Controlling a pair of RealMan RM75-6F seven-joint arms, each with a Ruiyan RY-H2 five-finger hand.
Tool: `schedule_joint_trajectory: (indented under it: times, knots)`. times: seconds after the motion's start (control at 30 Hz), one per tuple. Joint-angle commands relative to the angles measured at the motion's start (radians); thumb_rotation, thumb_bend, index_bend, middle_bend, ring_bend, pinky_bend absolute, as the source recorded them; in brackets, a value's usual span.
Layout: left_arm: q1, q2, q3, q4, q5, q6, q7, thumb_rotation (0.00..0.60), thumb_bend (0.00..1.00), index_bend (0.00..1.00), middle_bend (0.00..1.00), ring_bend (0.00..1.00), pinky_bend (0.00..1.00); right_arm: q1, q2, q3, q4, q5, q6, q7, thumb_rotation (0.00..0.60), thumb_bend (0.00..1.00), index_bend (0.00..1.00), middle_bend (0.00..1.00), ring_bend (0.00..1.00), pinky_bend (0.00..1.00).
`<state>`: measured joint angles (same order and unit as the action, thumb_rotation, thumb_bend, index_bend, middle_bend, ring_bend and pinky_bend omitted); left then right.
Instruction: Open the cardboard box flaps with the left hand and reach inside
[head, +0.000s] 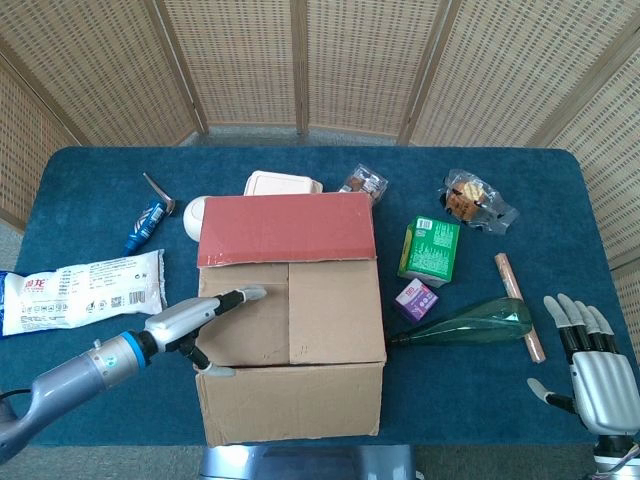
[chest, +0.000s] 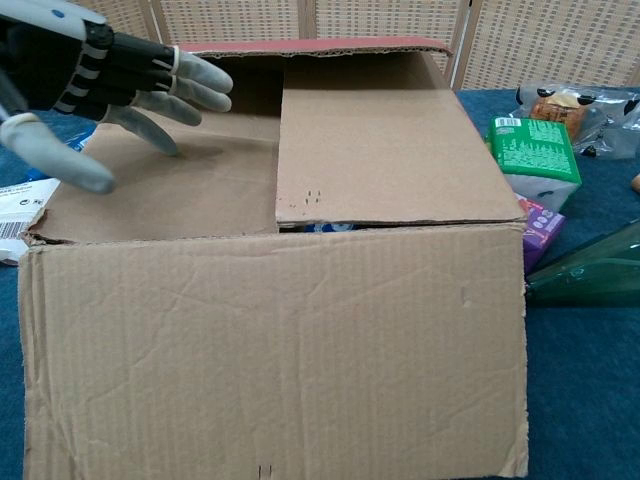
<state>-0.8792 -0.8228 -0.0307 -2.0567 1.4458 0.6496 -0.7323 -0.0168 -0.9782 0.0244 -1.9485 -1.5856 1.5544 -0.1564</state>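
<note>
Head view is showing the cardboard box (head: 290, 340) sitting mid-desk — the left robot hand (head: 205, 315) is pressing spread fingers, grasping nothing, onto its left inner flap (chest: 160, 185); the right robot hand (head: 590, 370) is hovering open off to the right of it.

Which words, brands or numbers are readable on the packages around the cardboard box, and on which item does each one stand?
None can be read with certainty.
White bag: blue and red printing, too small.
Green box: white lines of print, blurred.
Blue tube: printing too small.
Purple box: label too small.
Cardboard box: no print, only small marks on the inner flap.
</note>
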Motion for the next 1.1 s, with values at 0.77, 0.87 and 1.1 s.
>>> schedule_joint_trajectory:
  times: [0.77, 0.87, 1.1]
  knots:
    - [-0.052, -0.048, -0.081, 0.002, -0.372, -0.007, 0.372, 0.6, 0.09, 0.0, 0.0, 0.0, 0.03, 0.001, 0.01, 0.001, -0.005, 0.006, -0.002, 0.019, 0.6, 0.0, 0.0, 0.0, 0.0, 0.0]
    - [-0.056, -0.045, -0.087, -0.001, -0.402, 0.005, 0.407, 0.6, 0.09, 0.0, 0.0, 0.0, 0.03, 0.002, 0.01, 0.001, -0.005, 0.008, -0.004, 0.02, 0.6, 0.0, 0.0, 0.0, 0.0, 0.0]
    - [-0.054, -0.002, -0.112, -0.037, -0.442, 0.052, 0.476, 0.6, 0.09, 0.0, 0.0, 0.0, 0.03, 0.002, 0.014, 0.002, -0.006, 0.009, -0.002, 0.026, 0.6, 0.0, 0.0, 0.0, 0.0, 0.0]
